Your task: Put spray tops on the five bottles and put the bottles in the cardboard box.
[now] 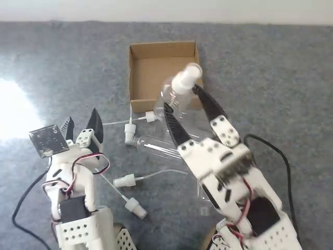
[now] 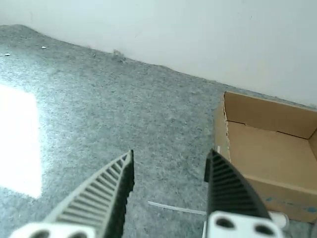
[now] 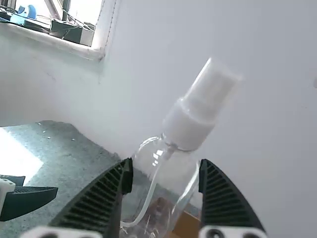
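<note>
Over grey felt (image 1: 291,78), right hand (image 1: 180,98) holds bottle (image 1: 170,97) tilted, top (image 1: 187,77) toward box (image 1: 156,73)

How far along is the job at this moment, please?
Done: one bottle already wears its spray top. In hand: the right gripper holds it over the cardboard box, with nothing visible inside. Left: loose spray tops and more bottles lie on the table.
</note>
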Controlling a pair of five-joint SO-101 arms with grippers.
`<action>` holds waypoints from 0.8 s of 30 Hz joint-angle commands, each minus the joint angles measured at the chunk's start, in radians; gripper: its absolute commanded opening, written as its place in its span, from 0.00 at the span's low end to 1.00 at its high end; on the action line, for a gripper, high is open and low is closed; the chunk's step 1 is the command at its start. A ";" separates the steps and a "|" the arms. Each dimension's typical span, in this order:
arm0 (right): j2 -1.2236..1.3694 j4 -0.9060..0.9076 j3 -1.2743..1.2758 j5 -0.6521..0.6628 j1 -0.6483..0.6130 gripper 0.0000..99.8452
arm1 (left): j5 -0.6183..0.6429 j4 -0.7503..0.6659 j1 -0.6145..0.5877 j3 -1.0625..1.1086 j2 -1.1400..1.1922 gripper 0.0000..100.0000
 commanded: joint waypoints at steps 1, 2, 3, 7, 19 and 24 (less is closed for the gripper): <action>0.153 -0.102 -0.083 -0.003 0.013 0.10 | -0.002 -0.029 -0.006 -0.007 -0.011 0.22; 0.179 -0.125 -0.089 -0.003 0.013 0.10 | -0.002 -0.029 -0.006 -0.007 -0.011 0.22; 0.206 -0.148 -0.092 -0.003 0.013 0.10 | -0.002 -0.029 -0.006 -0.007 -0.011 0.22; 0.320 -0.243 -0.120 -0.003 0.013 0.10 | -0.002 -0.028 -0.008 -0.007 -0.011 0.22; 0.766 -0.418 -0.307 -0.003 0.031 0.10 | -0.002 -0.003 -0.008 -0.008 -0.011 0.22; 0.955 -0.575 -0.354 -0.003 0.074 0.10 | -0.002 -0.003 -0.008 -0.008 -0.011 0.22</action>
